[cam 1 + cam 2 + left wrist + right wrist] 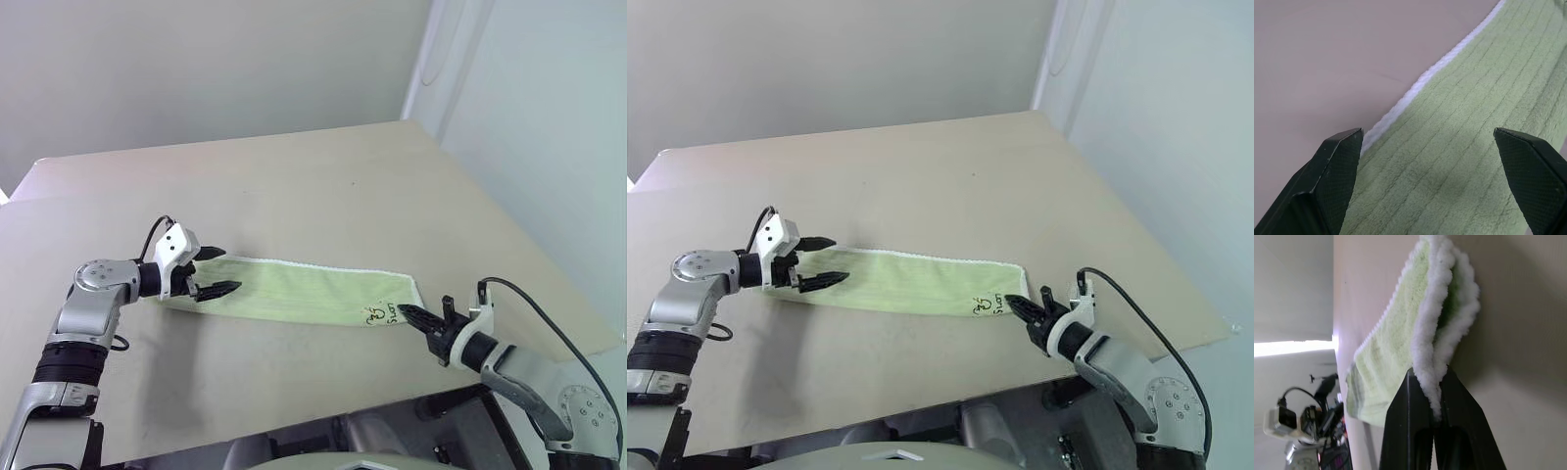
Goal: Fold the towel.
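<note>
Towel (304, 292) lay as a long folded strip on the table (323, 186), right gripper (411, 315) pinched shut on its marked corner, left gripper (217, 270) spread wide over the opposite end, gripping nothing

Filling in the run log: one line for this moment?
right gripper: shut on light yellow-green ribbed towel corner | left gripper: open over other end | towel: flat on tan table

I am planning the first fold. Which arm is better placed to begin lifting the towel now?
The right. The right gripper is shut on the towel's white edging at the marked end. The left gripper is open over the other end and holds nothing yet.
</note>
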Motion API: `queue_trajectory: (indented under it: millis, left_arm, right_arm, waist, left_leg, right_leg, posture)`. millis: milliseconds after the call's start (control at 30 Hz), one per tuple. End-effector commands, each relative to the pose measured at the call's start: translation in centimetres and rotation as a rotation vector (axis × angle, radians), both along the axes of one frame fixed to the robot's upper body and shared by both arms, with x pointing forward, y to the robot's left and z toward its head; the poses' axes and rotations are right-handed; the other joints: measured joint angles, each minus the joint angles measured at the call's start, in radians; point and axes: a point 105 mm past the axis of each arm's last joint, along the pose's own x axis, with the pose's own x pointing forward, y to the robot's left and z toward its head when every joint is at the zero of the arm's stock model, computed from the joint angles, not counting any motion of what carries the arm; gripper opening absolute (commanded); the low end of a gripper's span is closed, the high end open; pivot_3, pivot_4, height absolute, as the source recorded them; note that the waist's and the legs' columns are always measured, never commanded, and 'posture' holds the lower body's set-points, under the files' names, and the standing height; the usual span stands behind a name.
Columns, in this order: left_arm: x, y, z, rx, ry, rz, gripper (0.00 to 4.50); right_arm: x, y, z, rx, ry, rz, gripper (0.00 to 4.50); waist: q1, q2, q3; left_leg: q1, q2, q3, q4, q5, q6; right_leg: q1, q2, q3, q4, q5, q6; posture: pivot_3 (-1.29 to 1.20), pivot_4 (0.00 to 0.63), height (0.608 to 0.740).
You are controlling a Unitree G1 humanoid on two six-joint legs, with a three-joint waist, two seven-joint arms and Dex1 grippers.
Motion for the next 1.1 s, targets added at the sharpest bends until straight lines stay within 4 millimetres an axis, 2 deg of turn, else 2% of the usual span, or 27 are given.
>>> queue_trajectory:
  millis: [33, 200, 367, 467, 533, 600, 733, 933, 1100]
  left_arm:
    - [0.9, 0.1, 1.4, 0.003, -0.065, 0.011, 4.50]
    - [1.2, -0.2, 1.4, -0.011, -0.077, 0.017, 4.50]
    - [1.1, 0.1, 1.2, -0.004, -0.074, 0.027, 4.50]
    - [1.1, 0.3, 1.2, -0.009, -0.073, 0.038, 4.50]
    - [1.2, 0.2, 1.2, -0.005, -0.073, 0.036, 4.50]
    - [1.2, 0.2, 1.2, -0.005, -0.075, 0.037, 4.50]
    - [1.4, 0.1, 1.3, -0.001, -0.081, 0.041, 4.50]
    - [1.4, 0.2, 1.4, 0.008, -0.084, 0.044, 4.50]
    - [1.4, 0.4, 1.3, 0.024, -0.082, 0.043, 4.50]
  right_arm:
    - [0.2, -1.9, 0.4, -0.003, -0.022, -0.061, 0.01]
    - [-0.1, -6.0, 2.1, -0.106, -0.084, -0.058, 0.01]
    - [-1.1, -10.9, 5.5, -0.235, -0.137, 0.006, 0.01]
    - [-1.3, -12.2, 6.9, -0.298, -0.133, 0.062, 0.01]
    - [-1.1, -12.4, 7.4, -0.347, -0.131, 0.101, 0.01]
    - [-1.0, -10.9, 7.7, -0.372, -0.150, 0.202, 0.01]
    - [-1.0, -5.6, 9.0, -0.434, -0.289, 0.431, 0.01]
    - [-0.4, -1.1, 10.9, -0.443, -0.478, 0.531, 0.01]
    - [-0.9, 2.0, 9.7, -0.484, -0.537, 0.647, 0.01]
  waist:
    - [0.003, 0.000, 0.000]
    - [0.015, 0.000, 0.000]
    - [0.027, 0.001, 0.000]
    - [0.028, 0.000, 0.000]
    - [0.027, 0.000, 0.000]
    - [0.024, 0.001, 0.000]
    - [0.025, 0.001, 0.000]
    - [0.029, 0.000, 0.000]
    - [0.029, 0.000, 0.000]
  left_leg:
    - [0.000, 0.000, 0.000, 0.000, 0.000, 0.000]
    - [-0.001, -0.001, 0.001, 0.000, 0.000, 0.000]
    - [0.001, -0.001, 0.004, 0.000, 0.000, 0.000]
    - [0.002, -0.001, 0.003, 0.000, 0.000, 0.000]
    - [0.002, -0.001, 0.003, 0.000, 0.000, 0.000]
    - [0.003, -0.001, 0.003, 0.000, 0.000, 0.000]
    - [0.003, 0.000, 0.003, 0.000, 0.000, 0.000]
    - [0.001, 0.000, 0.003, 0.000, 0.000, 0.000]
    - [0.000, 0.000, 0.003, 0.000, 0.000, 0.000]
  right_leg:
    - [0.000, 0.000, 0.000, 0.000, 0.000, 0.000]
    - [0.000, -0.001, 0.001, -0.001, 0.000, 0.000]
    - [0.000, 0.000, 0.003, -0.001, 0.000, 0.001]
    - [0.001, 0.001, 0.003, 0.000, 0.000, 0.001]
    - [0.001, 0.001, 0.003, 0.000, 0.000, 0.001]
    - [0.001, 0.001, 0.003, 0.000, 0.000, 0.001]
    - [0.001, 0.002, 0.003, 0.000, 0.000, 0.001]
    - [0.000, 0.002, 0.003, -0.001, 0.000, 0.001]
    - [0.000, 0.001, 0.003, -0.002, 0.000, 0.001]
  posture:
    - [0.00, 0.000, 0.712]
    - [0.00, 0.000, 0.712]
    - [0.00, 0.000, 0.712]
    - [0.00, 0.000, 0.712]
    - [0.00, 0.000, 0.712]
    - [0.00, 0.000, 0.712]
    - [0.00, 0.000, 0.712]
    - [0.00, 0.000, 0.712]
    - [0.00, 0.000, 0.712]
